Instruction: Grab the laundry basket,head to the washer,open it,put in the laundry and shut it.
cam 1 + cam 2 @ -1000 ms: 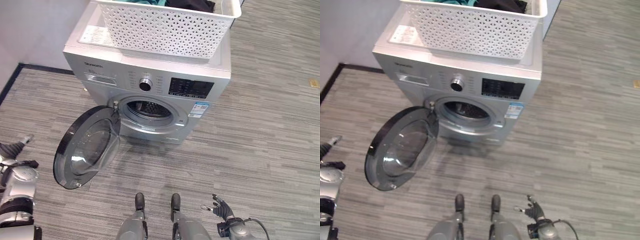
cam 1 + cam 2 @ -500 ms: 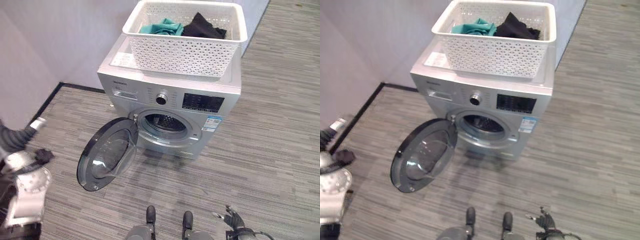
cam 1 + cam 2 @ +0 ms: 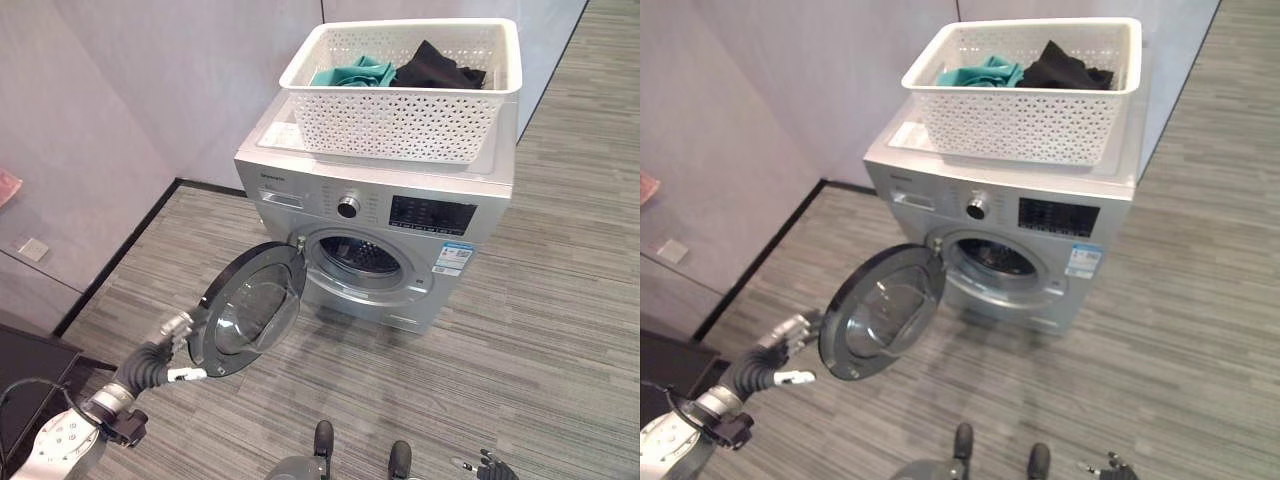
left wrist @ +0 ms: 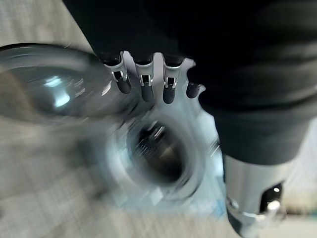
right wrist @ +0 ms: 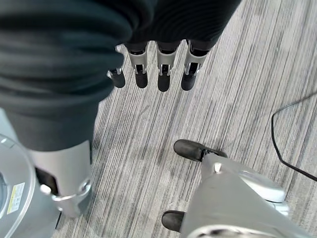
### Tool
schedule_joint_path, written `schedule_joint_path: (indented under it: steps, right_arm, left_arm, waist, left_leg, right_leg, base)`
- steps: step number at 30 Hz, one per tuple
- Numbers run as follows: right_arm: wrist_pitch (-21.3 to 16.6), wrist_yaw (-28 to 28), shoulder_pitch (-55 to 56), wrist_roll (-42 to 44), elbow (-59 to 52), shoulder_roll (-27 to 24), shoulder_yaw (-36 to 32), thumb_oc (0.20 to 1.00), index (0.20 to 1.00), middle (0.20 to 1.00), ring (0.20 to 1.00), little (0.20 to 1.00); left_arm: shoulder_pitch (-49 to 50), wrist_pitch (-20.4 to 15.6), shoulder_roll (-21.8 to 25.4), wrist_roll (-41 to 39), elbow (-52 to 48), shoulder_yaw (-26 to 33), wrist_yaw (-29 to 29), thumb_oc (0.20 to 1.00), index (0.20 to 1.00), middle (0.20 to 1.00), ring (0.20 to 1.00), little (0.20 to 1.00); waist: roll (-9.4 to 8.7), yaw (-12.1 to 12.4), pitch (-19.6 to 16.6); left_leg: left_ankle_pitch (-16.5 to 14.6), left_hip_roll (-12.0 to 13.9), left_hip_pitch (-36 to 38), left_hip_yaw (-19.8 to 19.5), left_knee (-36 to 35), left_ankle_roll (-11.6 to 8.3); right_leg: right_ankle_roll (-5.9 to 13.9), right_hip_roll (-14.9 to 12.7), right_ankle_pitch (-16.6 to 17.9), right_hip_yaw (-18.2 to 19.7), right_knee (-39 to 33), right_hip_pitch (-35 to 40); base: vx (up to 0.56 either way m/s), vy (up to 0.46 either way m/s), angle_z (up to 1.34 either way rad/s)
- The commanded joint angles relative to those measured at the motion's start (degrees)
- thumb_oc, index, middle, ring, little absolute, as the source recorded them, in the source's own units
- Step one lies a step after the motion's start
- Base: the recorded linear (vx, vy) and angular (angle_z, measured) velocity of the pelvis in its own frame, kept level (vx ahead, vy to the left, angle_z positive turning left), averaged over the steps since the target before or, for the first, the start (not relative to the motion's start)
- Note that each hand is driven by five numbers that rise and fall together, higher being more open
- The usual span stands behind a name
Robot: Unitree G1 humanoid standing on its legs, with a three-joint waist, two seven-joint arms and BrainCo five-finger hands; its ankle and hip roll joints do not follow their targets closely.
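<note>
Left hand (image 3: 172, 330), fingers straight and relaxed, sits just beside the outer rim of the washer door (image 3: 248, 308), which stands swung wide off the washer (image 3: 385, 235). Right hand (image 5: 151, 74) hangs low in front of the washer, its fingers loose and holding nothing. With the laundry basket (image 3: 405, 90) resting on top of the washer and the door open, 3 steps look done; the teal cloth (image 3: 352, 74) and black cloth (image 3: 436, 67) still lie in the basket, so loading and shutting remain. Compared with 1 second ago, the left hand has come up to the door's rim, and the camera has shifted its view.

Open door (image 3: 250, 310) beside clear drum mouth (image 3: 365, 262)
</note>
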Motion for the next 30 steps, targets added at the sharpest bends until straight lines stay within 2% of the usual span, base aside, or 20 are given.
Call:
schedule_joint_path:
  steps: [1,5,6,7,8,10,13,16,22,24,30]
  right_arm:
    - [-0.47,0.63,-4.77,0.42,-1.16,-0.38,2.75,1.0,1.0,1.0,1.0,1.0]
    - [-0.36,0.45,-6.4,0.77,-1.24,-0.79,4.18,1.0,1.0,1.0,1.0,1.0]
    - [-0.33,0.2,-7.1,0.69,-1.56,-0.78,4.81,1.0,1.0,1.0,1.0,1.0]
    - [-0.09,-0.3,-8.1,0.38,-2.56,-0.86,5.82,1.0,1.0,1.0,1.0,1.0]
    - [-0.08,-0.3,-8.11,0.37,-2.56,-0.96,5.67,1.0,1.0,1.0,1.0,1.0]
    - [0.12,-1.45,-10.03,0.08,-4.25,-1.01,6.45,1.0,1.0,1.0,1.0,1.0]
    - [0.33,-3.37,-11.5,-0.34,-5.63,-0.61,6.52,1.0,1.0,1.0,1.0,1.0]
    - [0.59,-4.25,-13.33,-0.37,-6.04,-0.1,7.7,1.0,1.0,1.0,1.0,1.0]
    - [0.72,-4.93,-14.22,-1.2,-6.99,0.32,9.32,1.0,1.0,1.0,1.0,1.0]
    - [0.46,-5.7,-14.69,-1.47,-7.26,1.36,11.32,1.0,1.0,1.0,1.0,1.0]
    - [-0.26,-6.17,-14.36,-1.7,-8.89,1.78,13.21,1.0,1.0,1.0,1.0,1.0]
  left_arm:
    - [-9.78,-1.1,2.91,6.76,4.27,-2.57,-0.15,1.0,1.0,1.0,1.0,1.0]
    - [-15.45,-0.9,0.92,11.88,10.59,-8.34,2.13,1.0,1.0,1.0,1.0,1.0]
    - [-17.76,-0.78,-0.88,13.76,13.56,-10.3,3.62,1.0,1.0,1.0,1.0,1.0]
    - [-21.93,-0.22,-5.47,17.03,19.6,-12.18,6.42,1.0,1.0,1.0,1.0,1.0]
    - [-22.34,-0.37,-5.67,17.12,19.92,-12.53,6.52,1.0,1.0,1.0,1.0,1.0]
    - [-29.33,0.91,-14.23,24.46,29.97,-13.3,13.3,1.0,1.0,1.0,1.0,1.0]
    - [-35.85,3.14,-18.42,34.84,35.39,-13.7,19.4,1.0,1.0,1.0,1.0,1.0]
    - [-42.27,4.67,-22.29,35.78,44.69,-13.71,22.42,1.0,1.0,1.0,1.0,1.0]
    - [-48.56,6.59,-24.1,38.12,54.84,-14.04,26.49,1.0,1.0,1.0,1.0,1.0]
    - [-54.83,8.38,-23.87,39.23,65.0,-13.67,30.63,1.0,1.0,1.0,1.0,1.0]
    - [-58.35,9.85,-21.39,42.58,68.87,-13.86,34.39,1.0,1.0,1.0,1.0,1.0]
  waist:
    - [-3.27,-1.57,3.32]
    - [-3.48,-2.23,4.42]
    - [-3.54,-2.56,4.9]
    - [-3.82,-3.34,5.82]
    - [-3.7,-3.22,5.84]
    - [-4.09,-4.14,7.38]
    - [-4.61,-5.0,8.67]
    - [-5.49,-6.01,9.64]
    - [-6.42,-7.08,10.12]
    - [-7.51,-8.0,10.37]
    - [-8.76,-8.6,10.58]
  left_leg:
    - [0.53,-3.93,-1.57,-1.5,0.39,0.61]
    - [0.7,-3.79,-2.59,-1.32,0.39,0.57]
    - [0.82,-3.77,-3.04,-1.3,0.39,0.58]
    - [0.99,-3.66,-3.91,-1.07,0.39,0.55]
    - [1.0,-3.65,-3.96,-1.08,0.39,0.55]
    - [1.5,-3.6,-5.52,-0.85,0.39,0.41]
    - [1.81,-3.52,-6.84,-0.67,0.39,0.26]
    - [1.85,-3.42,-7.94,0.06,0.39,0.31]
    - [1.69,-3.48,-8.59,0.66,0.39,0.47]
    - [1.55,-3.26,-8.81,1.25,0.39,0.54]
    - [1.22,-3.05,-8.87,1.83,0.39,0.62]
  right_leg:
    - [4.26,-1.63,1.24,3.31,0.18,0.24]
    - [4.26,-1.6,1.43,3.45,0.18,-0.94]
    - [4.25,-1.61,1.58,3.57,0.18,-1.45]
    - [4.22,-1.6,1.86,3.91,0.18,-2.46]
    - [4.22,-1.59,1.88,3.91,0.18,-2.51]
    - [4.2,-1.61,2.42,4.29,0.18,-4.14]
    - [4.16,-1.47,2.93,4.88,0.18,-5.62]
    - [4.15,-1.35,3.53,6.04,0.18,-7.08]
    - [4.11,-1.39,3.93,7.02,0.18,-7.9]
    - [4.12,-1.37,4.23,7.49,0.18,-8.27]
    - [4.35,-1.35,4.44,7.8,0.18,-8.56]
  base:
    - [-0.04,-0.009,0.04]
    - [-0.03,0.004,-0.05]
    - [-0.06,0.032,-0.02]
    - [-0.06,0.032,-0.01]
    - [-0.07,0.041,0.02]
    - [-0.07,0.049,-0.03]
    - [-0.04,0.044,-0.01]
    - [-0.02,0.061,-0.03]
    - [0.0,0.046,-0.13]
    - [0.02,0.052,-0.05]
    - [0.01,0.03,-0.1]
